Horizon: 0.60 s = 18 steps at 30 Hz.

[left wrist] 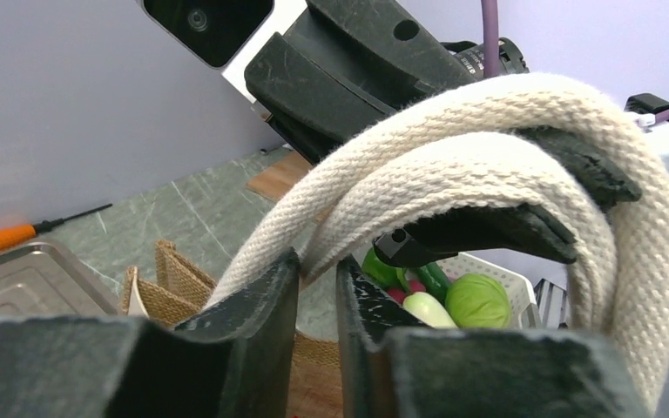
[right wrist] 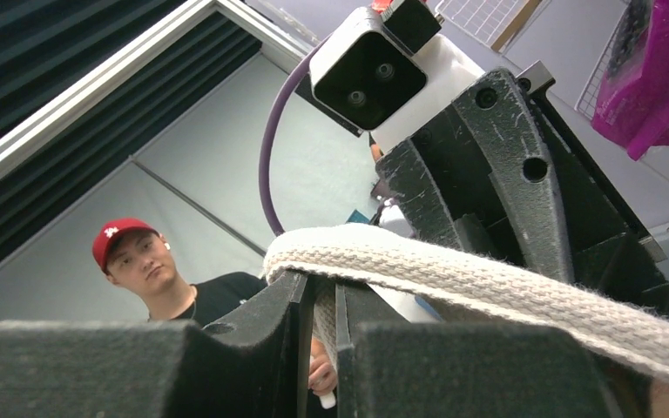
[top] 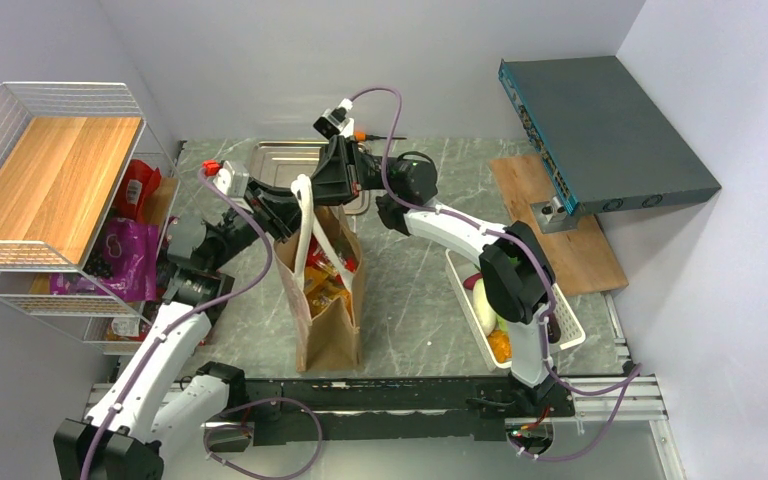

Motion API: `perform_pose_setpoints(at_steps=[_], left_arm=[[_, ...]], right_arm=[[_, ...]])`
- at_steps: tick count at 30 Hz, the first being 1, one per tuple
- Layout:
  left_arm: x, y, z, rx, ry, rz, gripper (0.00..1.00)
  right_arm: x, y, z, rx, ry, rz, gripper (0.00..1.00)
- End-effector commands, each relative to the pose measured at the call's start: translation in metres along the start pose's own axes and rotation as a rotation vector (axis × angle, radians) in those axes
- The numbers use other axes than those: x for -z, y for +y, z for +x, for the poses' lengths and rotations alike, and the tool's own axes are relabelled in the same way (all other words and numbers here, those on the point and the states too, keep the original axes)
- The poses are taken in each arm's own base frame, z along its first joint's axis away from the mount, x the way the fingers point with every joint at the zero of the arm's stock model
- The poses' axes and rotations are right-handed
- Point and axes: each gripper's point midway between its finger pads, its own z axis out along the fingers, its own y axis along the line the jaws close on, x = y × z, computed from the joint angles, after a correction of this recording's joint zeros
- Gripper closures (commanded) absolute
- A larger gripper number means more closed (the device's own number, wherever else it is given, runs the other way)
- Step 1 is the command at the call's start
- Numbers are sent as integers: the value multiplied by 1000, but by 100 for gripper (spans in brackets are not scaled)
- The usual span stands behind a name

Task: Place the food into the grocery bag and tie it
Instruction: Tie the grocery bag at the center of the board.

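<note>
A brown paper bag (top: 325,305) with snack packets (top: 325,275) inside stands mid-table, while the right gripper (right wrist: 318,292), nearly closed, pinches its white handles (left wrist: 488,131) overhead and the left gripper, slightly open, holds nothing.

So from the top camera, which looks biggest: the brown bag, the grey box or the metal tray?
1. grey box
2. brown bag
3. metal tray, though the arms hide part of it
</note>
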Motion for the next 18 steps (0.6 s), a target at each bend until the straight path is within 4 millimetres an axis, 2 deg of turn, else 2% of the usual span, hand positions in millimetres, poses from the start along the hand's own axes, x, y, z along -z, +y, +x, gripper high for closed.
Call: perform_pose_setpoints(at_steps=[1, 3, 6, 8, 10, 13, 18], left_arm=[[-1, -26, -28, -41, -81, 110, 78], [-1, -30, -29, -31, -81, 128, 70], [0, -29, -32, -26, -79, 110, 36], [1, -25, -33, -39, -81, 76, 27], [1, -22, -33, -55, -73, 58, 26], [-3, -22, -35, -59, -62, 72, 43], [-8, -23, -42, -30, -122, 96, 45]], right_arm=[[-4, 83, 5, 167, -21, -214, 100], [-3, 82, 4, 165, -25, -217, 100], [-1, 81, 3, 164, -28, -220, 100], [0, 81, 4, 166, -28, -225, 100], [0, 81, 4, 168, -31, -231, 100], [1, 82, 6, 173, -30, -240, 100], [4, 84, 7, 171, -37, -262, 100]])
